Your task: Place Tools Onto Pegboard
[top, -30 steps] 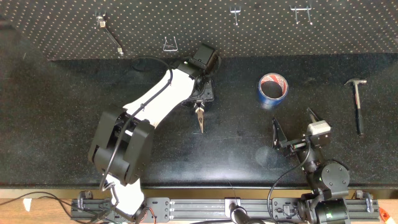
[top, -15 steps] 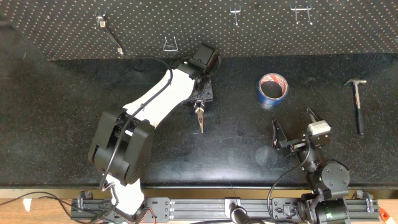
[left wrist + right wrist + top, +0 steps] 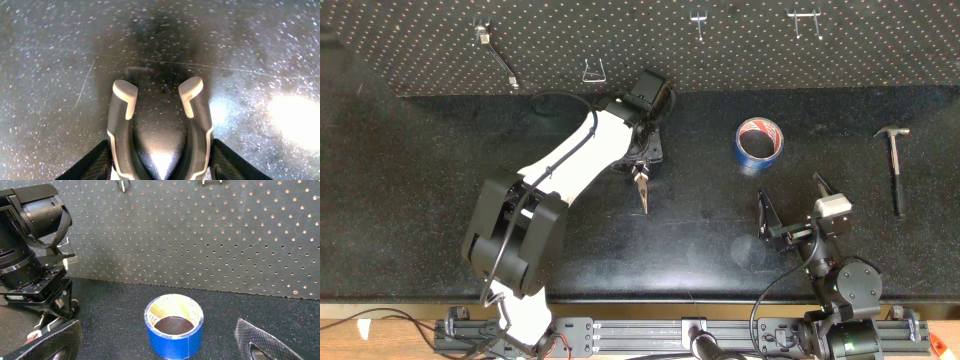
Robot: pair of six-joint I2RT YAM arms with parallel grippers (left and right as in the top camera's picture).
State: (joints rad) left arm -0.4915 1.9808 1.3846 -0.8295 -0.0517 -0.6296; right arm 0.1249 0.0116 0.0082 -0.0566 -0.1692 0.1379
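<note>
Pliers (image 3: 642, 190) are lying mid-surface (image 3: 420, 200), just at 6 o'clock of the left hand (image 3: 159, 92), which is closed on their handles. Right hand (image 3: 790, 200) is sitting released at 5 o'clock, blue tape (image 3: 759, 145) at 2 o'clock.

Left claw (image 3: 645, 153) is parked close to the pegboard (image 3: 720, 60), with the pliers (image 3: 642, 192) right at it, nose pointing away. The blue tape roll (image 3: 759, 146) sits off to its side and the hammer (image 3: 895, 176) way past that. Right claw (image 3: 788, 186) is spread wide near the tape.
</note>
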